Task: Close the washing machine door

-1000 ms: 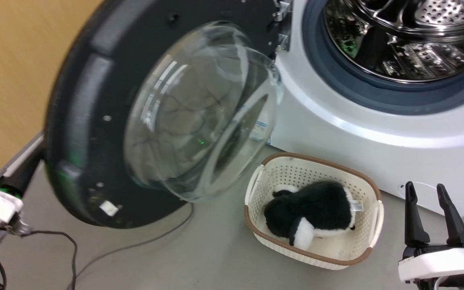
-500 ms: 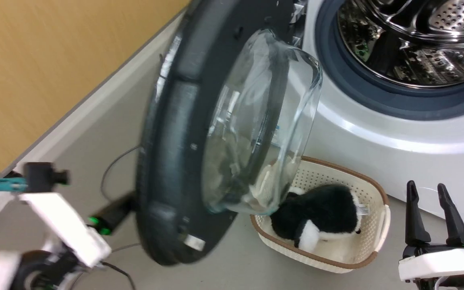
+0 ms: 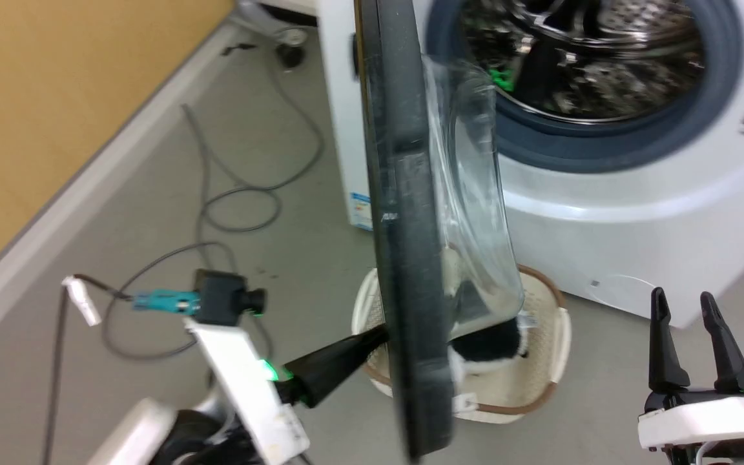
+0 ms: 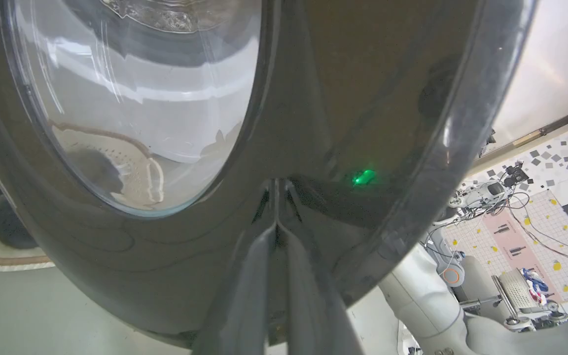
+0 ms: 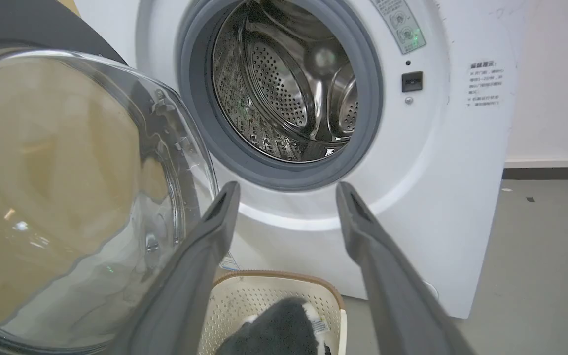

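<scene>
**Door half shut, left gripper pushing on its rim**

The left gripper (image 4: 276,227) has its two fingers pressed together with nothing between them. Their tips are set against the glossy black outer face of the washing machine door (image 4: 363,98), low on the rim. The right gripper (image 3: 682,300) is spread wide and empty, held off to the right and well apart from the door.

The door stands out roughly square from the front of the washing machine (image 3: 604,213). It is edge-on in the head view, with its glass bulge facing the opening. To finish well, the push likely needs to follow the door's arc so the closed fingertips do not slide off the slick rim. It should probably end with firm pressure until the latch catches. The right gripper is best kept out of the closing gap.

A cream basket (image 3: 562,336) sits on the floor just in front of the machine, under the glass bulge. It holds a black-and-white plush toy (image 5: 279,325), which looks low enough for the door to pass over. Beyond it, the steel drum (image 5: 289,84) shows bare metal, and nothing can be seen inside it.
</scene>
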Robot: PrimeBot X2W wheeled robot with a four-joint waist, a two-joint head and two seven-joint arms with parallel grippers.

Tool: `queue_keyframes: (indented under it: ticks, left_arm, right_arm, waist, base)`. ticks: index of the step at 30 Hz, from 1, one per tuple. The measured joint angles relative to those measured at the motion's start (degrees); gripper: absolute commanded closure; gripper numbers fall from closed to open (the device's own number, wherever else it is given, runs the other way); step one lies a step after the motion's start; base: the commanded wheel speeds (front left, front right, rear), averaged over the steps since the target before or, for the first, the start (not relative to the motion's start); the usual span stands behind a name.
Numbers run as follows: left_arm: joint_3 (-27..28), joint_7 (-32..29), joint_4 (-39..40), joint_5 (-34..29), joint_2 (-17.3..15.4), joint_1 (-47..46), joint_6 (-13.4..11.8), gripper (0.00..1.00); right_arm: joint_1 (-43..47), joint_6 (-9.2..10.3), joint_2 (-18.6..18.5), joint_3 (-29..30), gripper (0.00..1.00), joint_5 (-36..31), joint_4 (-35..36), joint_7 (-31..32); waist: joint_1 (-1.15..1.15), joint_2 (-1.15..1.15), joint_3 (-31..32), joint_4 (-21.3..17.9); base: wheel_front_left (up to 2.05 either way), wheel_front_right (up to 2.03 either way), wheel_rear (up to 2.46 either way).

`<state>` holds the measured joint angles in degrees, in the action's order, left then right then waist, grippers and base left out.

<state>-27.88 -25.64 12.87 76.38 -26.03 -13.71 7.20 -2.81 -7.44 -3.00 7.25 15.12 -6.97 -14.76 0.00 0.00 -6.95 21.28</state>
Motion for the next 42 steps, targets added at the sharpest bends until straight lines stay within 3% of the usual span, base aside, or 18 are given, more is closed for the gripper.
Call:
queue_keyframes:
  ticks: [8, 15, 21, 26, 31, 38, 40, 42]
  left_arm:
    - [-8.27, 7.19, -5.78, -1.26, 3.18, -5.35, 0.02, 1.00]
    - [-14.83, 14.74, -15.27, -0.09, 8.82, -11.58, 0.02, 1.00]
    - [-17.98, 19.72, -21.58, 1.07, 10.27, -16.14, 0.02, 1.00]
    - [-20.57, 22.29, -24.36, 2.87, 10.01, -17.92, 0.02, 1.00]
    - [-23.77, 25.25, -24.72, 2.72, 8.09, -19.25, 0.02, 1.00]
    - [-25.48, 36.63, -28.29, -6.53, 2.24, -21.18, 0.02, 1.00]
    - [-23.60, 39.33, -30.87, -11.01, 1.62, -21.74, -2.34, 1.00]
    - [-22.03, 40.10, -32.41, -17.90, 0.83, -22.65, -7.31, 1.00]
  right_arm:
    - [-1.30, 0.00, 0.02, -0.08, 0.00, 0.00, 0.01, -0.01]
    - [-2.57, 0.00, 0.07, -0.23, 0.00, 0.00, 0.05, -0.04]
    - [-3.24, 0.00, 0.07, -0.09, 0.00, 0.01, 0.13, -0.04]
    - [-3.24, 0.00, 0.07, 0.38, 0.00, 0.08, 0.14, -0.04]
    - [-3.22, 0.00, 0.07, 1.81, 0.00, 1.02, 0.19, -0.04]
    - [-3.09, 0.00, 0.08, 1.90, 0.00, 1.21, 1.32, -0.04]
    - [-3.00, 0.00, 0.08, 2.29, 0.00, 0.78, 2.10, -0.04]
    - [-2.98, 0.00, 0.09, 2.70, 0.00, 0.09, 2.66, -0.04]
  waist:
    - [0.00, 0.00, -0.34, -6.82]
    - [0.00, 0.00, -1.43, -13.83]
    - [0.00, 0.00, -2.73, -18.82]
    - [0.00, 0.00, -3.64, -21.78]
    - [0.00, 0.00, -3.32, -22.06]
    - [0.00, 0.00, -0.74, -21.03]
    - [0.00, 0.00, -0.08, -20.41]
    - [0.00, 0.00, 0.57, -19.79]
  base:
    - [0.00, 0.00, 0.00]
    - [0.00, 0.00, 0.00]
    - [0.00, 0.00, 0.00]
    - [0.00, 0.00, 0.00]
    - [0.00, 0.00, 0.00]
    - [0.00, 0.00, 0.00]
    - [0.00, 0.00, 0.00]
    - [0.00, 0.00, 0.00]
